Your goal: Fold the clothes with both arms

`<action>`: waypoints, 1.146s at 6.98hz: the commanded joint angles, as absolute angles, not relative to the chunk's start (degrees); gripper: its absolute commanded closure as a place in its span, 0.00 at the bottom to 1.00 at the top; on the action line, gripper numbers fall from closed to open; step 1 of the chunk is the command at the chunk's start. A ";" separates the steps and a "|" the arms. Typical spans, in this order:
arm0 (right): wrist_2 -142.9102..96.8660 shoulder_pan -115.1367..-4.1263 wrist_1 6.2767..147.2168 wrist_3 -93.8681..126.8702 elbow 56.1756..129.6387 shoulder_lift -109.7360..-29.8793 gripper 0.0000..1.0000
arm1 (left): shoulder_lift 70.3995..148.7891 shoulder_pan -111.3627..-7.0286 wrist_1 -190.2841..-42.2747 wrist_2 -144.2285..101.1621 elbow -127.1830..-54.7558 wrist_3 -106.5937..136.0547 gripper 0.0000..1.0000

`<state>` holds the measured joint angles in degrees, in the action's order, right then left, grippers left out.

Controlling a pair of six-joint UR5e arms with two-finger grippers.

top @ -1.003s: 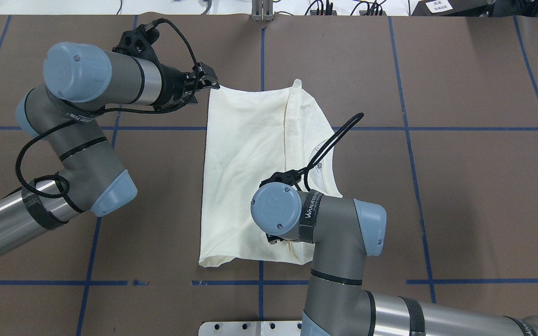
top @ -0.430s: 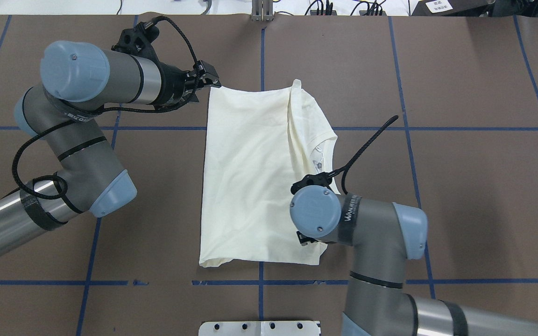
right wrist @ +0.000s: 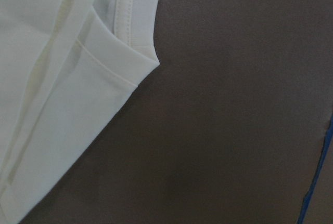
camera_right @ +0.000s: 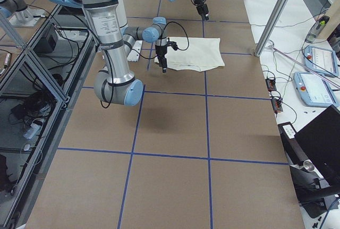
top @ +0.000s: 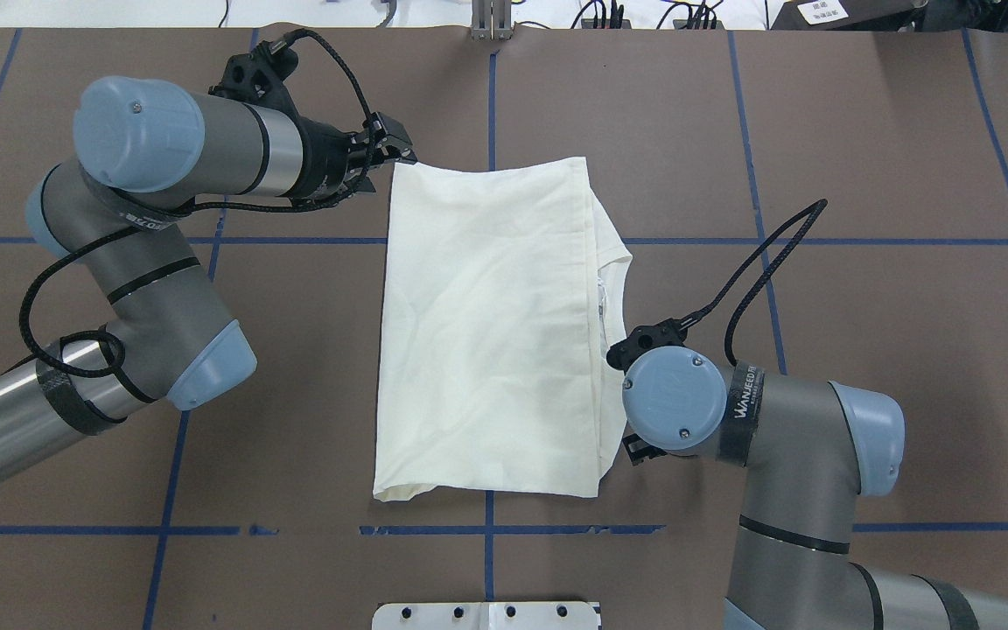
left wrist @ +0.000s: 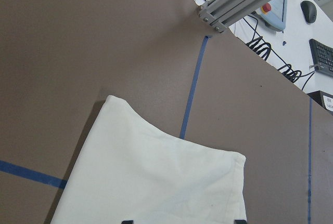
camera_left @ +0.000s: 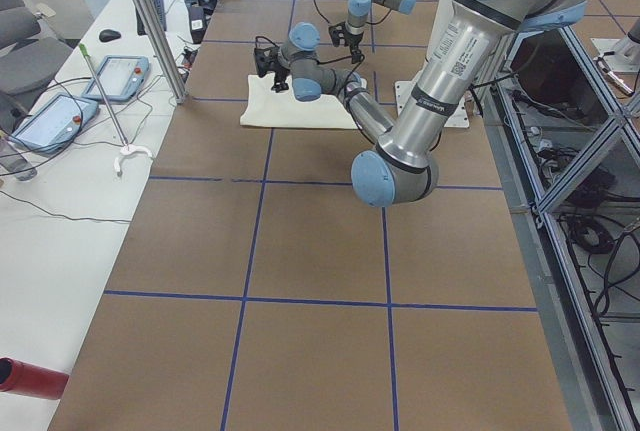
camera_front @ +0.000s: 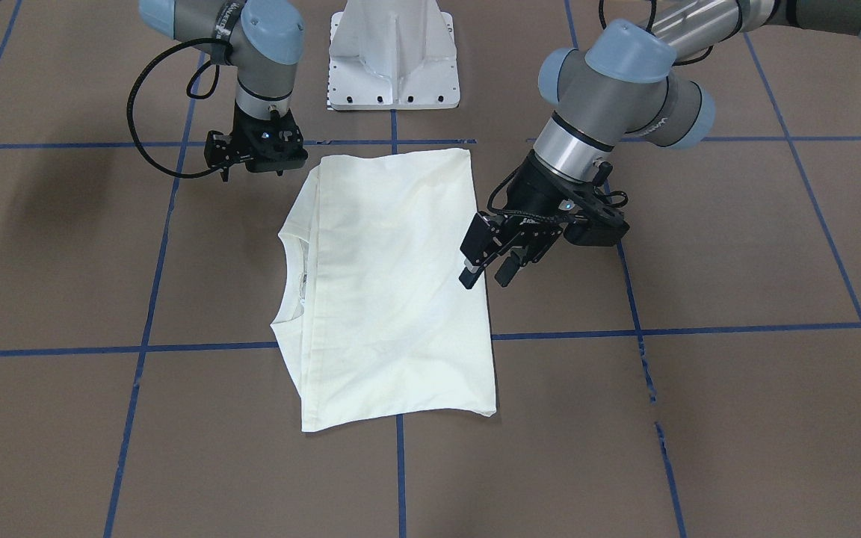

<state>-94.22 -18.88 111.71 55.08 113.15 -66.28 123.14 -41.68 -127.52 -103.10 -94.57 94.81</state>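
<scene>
The cream T-shirt (top: 486, 332) lies folded into a flat upright rectangle in the middle of the brown table (top: 863, 175). Its ribbed collar (top: 611, 284) shows at the right edge, and the print is hidden. In the front view the T-shirt (camera_front: 389, 291) has its collar (camera_front: 292, 280) on the left. My left gripper (top: 399, 150) is open and empty at the shirt's far left corner, seen also in the front view (camera_front: 485, 275). My right gripper (camera_front: 255, 166) hangs just off the shirt's near right corner, open and empty; my right wrist (top: 675, 398) hides it from overhead. The right wrist view shows the collar (right wrist: 127, 5) and bare table.
The white pedestal base (camera_front: 393, 60) stands at the table's near edge. Blue tape lines (top: 819, 241) cross the table. An aluminium post (top: 491, 22) stands at the far edge. Side tables with tablets and cables (camera_right: 313, 75) run along the operators' side.
The shirt's lifted layer now lies flat, and my right gripper has moved right, still open. It now sits off the shirt's right edge. My left arm has hardly moved.
</scene>
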 commanded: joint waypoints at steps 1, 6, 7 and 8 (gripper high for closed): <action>-92.30 -16.71 109.79 77.89 112.77 -62.86 0.00 | 123.13 -41.57 -125.70 -103.10 -95.79 94.92 0.29; -84.46 -12.04 81.30 122.76 107.05 -65.47 0.08 | 123.05 -41.66 -125.51 -103.10 -95.98 94.92 0.29; -84.46 -11.69 81.39 122.78 106.96 -65.74 0.13 | 123.13 -41.66 -125.51 -103.10 -95.98 94.92 0.29; -84.46 -11.86 81.82 122.78 107.31 -66.00 0.13 | 123.13 -41.66 -125.33 -103.10 -95.98 94.92 0.29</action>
<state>-84.56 -11.89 81.71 122.24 107.10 -65.61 123.11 -41.65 -125.46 -103.10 -95.98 94.92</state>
